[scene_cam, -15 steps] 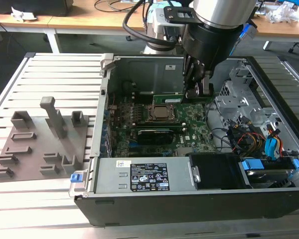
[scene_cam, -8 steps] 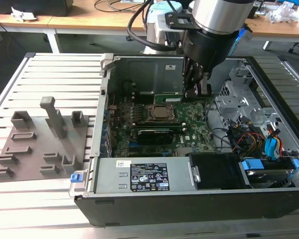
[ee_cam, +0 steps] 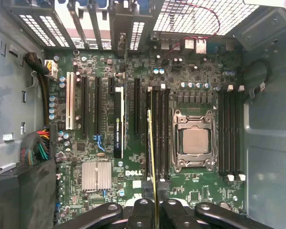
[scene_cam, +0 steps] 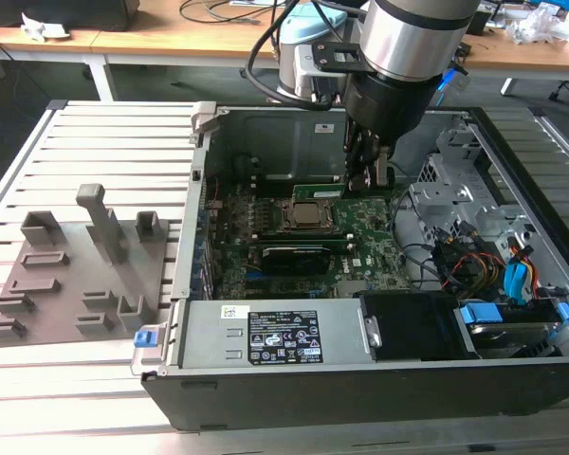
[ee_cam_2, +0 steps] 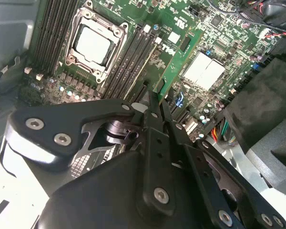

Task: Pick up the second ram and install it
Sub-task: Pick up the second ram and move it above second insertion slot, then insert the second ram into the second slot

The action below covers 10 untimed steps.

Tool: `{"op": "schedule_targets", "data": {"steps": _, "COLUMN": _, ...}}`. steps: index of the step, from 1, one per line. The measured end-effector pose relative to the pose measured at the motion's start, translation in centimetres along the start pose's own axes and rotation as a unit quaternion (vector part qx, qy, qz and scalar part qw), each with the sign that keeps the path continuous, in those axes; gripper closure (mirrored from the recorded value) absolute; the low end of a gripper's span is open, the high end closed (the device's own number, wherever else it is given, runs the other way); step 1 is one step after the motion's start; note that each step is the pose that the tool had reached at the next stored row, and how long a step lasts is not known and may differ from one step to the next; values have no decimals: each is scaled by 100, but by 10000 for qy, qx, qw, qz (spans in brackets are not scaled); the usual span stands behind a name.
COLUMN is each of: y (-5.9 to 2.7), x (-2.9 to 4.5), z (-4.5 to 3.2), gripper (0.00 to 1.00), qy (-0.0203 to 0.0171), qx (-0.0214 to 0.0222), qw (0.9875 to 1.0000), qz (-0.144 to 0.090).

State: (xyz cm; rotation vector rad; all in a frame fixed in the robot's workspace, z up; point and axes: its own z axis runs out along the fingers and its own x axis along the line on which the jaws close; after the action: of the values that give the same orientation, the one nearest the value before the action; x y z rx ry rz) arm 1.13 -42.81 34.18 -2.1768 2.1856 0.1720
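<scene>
Roughly, largest thing first.

- Slatted metal table (scene_cam: pixel 104 142). On it sits the open computer case (scene_cam: pixel 266 336), and right beside it on the exterior view's left, a gray fixture plate (scene_cam: pixel 66 284) with upright blocks.
- The arm (scene_cam: pixel 408 38) reaches down into the case above the motherboard (scene_cam: pixel 360 227).
- On the board: CPU socket (ee_cam: pixel 195 140) with a bank of dark memory slots (ee_cam: pixel 162 133) just beside it. Farther off are a black expansion card (ee_cam: pixel 118 124) standing on edge and a finned heatsink (ee_cam: pixel 96 175).
- Gripper (ee_cam: pixel 155 205): the fingers (ee_cam: pixel 142 210) are closed on the second ram (ee_cam: pixel 151 157). In the first wrist view the stick is seen edge-on as a thin yellow-green line running along the slot bank. In the second wrist view its green face (ee_cam_2: pixel 178 62) slants away from the fingertips over the board.
- I can't tell whether its lower edge is touching a slot or hanging just above one. The slot latches are too small to make out.

Step in hand, my judgement: pickup is done and the install is under way. The stick is carried over the slots beside the socket but not visibly seated.

What seating calls for, my judgement: the stick's edge parallel to one slot and centred in it, the notch matched, the push straight down and even. A skewed press risks jamming against a neighbouring slot wall.
</scene>
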Motion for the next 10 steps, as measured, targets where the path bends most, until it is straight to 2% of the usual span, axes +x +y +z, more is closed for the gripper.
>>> {"op": "schedule_targets", "data": {"steps": 10, "y": 0, "x": 0, "z": 1, "gripper": 86, "qy": 1, "qx": 0, "qw": 10000, "qz": 0}}
